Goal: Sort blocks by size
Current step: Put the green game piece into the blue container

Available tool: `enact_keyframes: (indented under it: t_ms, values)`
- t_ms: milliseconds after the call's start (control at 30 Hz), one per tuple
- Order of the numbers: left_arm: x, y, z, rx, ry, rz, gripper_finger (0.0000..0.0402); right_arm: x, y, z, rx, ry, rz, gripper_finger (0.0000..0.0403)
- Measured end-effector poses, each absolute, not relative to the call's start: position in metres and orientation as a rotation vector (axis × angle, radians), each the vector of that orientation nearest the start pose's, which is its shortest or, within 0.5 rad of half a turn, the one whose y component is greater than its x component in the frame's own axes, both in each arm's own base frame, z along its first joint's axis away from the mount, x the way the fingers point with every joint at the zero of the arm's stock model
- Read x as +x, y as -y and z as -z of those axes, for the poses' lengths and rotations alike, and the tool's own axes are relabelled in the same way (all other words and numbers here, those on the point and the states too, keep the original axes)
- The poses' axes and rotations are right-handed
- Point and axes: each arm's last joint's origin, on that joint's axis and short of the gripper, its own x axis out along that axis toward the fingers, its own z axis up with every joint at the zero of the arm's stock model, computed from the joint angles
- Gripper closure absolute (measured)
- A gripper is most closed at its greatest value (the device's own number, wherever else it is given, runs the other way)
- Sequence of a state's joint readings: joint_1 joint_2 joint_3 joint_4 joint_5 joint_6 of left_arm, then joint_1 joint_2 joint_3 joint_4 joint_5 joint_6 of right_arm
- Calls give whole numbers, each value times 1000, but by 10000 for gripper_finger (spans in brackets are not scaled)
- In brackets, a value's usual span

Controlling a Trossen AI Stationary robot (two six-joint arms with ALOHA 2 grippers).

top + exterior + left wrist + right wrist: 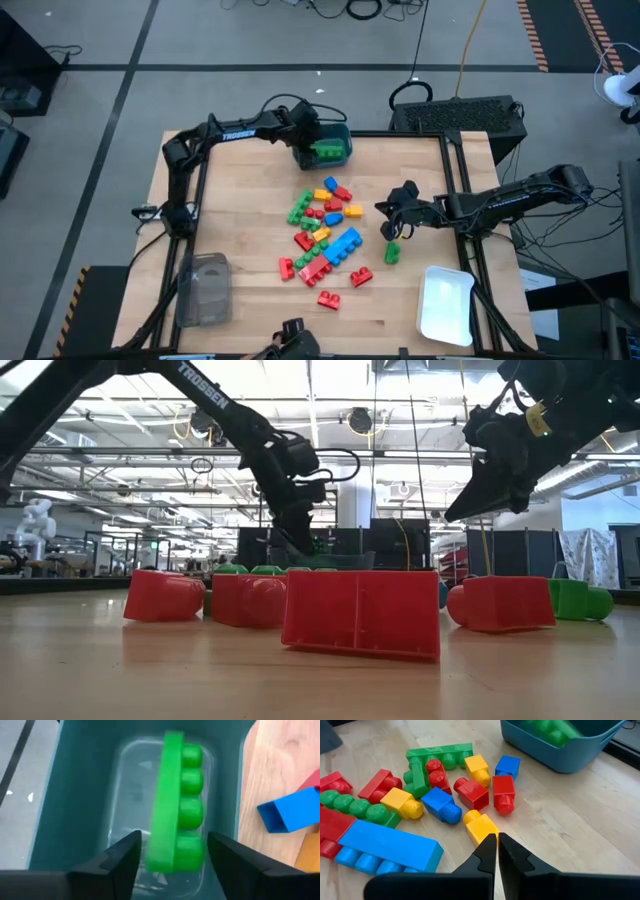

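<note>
My left gripper (306, 133) hangs open over the teal bin (343, 134) at the table's far edge. A long green block (175, 810) is dropping into the bin, below and between the two open fingers (125, 857). My right gripper (497, 842) is shut and empty, above the table just right of the pile of red, green, blue and yellow blocks (325, 225), with a yellow block (480, 826) just beyond its fingertips. One small green block (392, 254) lies apart on the table near my right gripper.
A white tray (445, 302) sits at the near right corner and a clear container (205, 290) at the near left. A long blue block (343, 246) lies in the pile. Bare wood shows left of the pile and along the near edge.
</note>
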State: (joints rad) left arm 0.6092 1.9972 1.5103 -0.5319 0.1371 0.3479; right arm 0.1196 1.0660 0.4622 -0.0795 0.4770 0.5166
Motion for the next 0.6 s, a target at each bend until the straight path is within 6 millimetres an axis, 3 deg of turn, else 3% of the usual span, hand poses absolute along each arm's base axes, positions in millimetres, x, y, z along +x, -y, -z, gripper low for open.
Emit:
enact_keyframes:
  t_ms: [167,433,600]
  values:
    - [346,-245,-201,-100,-990,-219,118,201,-11,-186,298,-546,503,399]
    - [342,-242,-212,-275,-809,97,115,201,-11,-186,307,-545,506,399]
    - [343,-233,-224,-272,-770,149,114,201,-11,-186,306,-546,506,399]
